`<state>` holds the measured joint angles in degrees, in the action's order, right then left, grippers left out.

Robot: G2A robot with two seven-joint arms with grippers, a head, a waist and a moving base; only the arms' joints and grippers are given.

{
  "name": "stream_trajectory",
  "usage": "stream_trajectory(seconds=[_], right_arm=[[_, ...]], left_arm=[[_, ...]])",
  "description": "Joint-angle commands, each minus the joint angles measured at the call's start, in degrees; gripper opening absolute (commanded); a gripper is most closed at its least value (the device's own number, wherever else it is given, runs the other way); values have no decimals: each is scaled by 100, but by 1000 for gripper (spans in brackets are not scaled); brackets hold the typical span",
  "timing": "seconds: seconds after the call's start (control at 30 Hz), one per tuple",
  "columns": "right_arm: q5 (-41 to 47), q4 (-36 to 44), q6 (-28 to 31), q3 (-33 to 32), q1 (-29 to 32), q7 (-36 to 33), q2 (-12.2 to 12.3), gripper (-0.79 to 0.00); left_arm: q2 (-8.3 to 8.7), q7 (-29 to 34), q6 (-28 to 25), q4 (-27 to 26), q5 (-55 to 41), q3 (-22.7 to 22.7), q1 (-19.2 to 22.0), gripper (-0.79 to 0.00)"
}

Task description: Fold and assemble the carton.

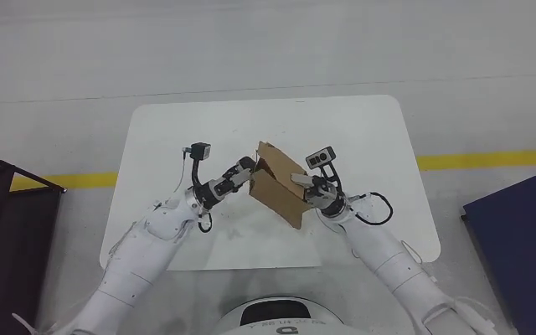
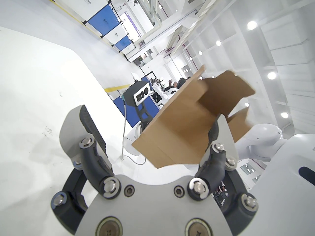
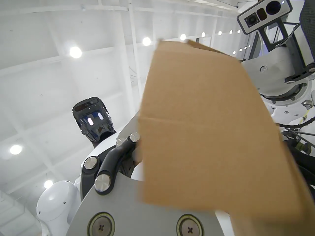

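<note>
Carton [image 1: 276, 194] part-erected, tilted over worktop [image 1: 167, 142]; flaps [image 2: 228, 92] loose. On left gripper [image 1: 246, 171] fingers [image 2: 92, 128] apart, one against carton. Grip of right gripper [image 1: 303, 186], at opposite edge: cannot tell. Flap closure outstanding.

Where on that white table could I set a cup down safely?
The far strip of the table beyond the carton is bare, as are both side ends. The middle is crowded: left claw and right claw meet at the carton.

Plain brown cardboard carton [image 1: 275, 182], only partly folded, end flaps loose and splayed open, tilted on a slant, lifted off the tabletop [image 1: 167, 142], centre of the top view.
</note>
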<state>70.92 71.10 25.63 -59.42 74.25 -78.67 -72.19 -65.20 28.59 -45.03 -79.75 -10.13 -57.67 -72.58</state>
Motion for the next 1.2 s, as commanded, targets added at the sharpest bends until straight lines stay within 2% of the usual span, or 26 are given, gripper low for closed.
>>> stream_trajectory(seconds=[0.0, 0.47, 0.73, 0.87, 1.17], right_arm=[[-55, -7, -40, -43, 8, -41, -47, -785], [-424, -19, -314, -358, 110, -314, -355, -785], [-557, -44, -392, -560, 130, -392, -488, -785], [-566, -42, -376, -598, 135, -376, -495, -785], [-566, -42, -376, -598, 135, -376, -495, -785]], left_arm=[[-22, -28, 7, 51, 36, 51, 36, 0], [-107, 65, 75, 237, 149, 205, 195, 0], [-121, -129, -56, 315, 143, 73, 205, 0], [-98, -156, -170, 289, 52, -63, 112, 0], [-98, -156, -170, 289, 52, -63, 112, 0]])
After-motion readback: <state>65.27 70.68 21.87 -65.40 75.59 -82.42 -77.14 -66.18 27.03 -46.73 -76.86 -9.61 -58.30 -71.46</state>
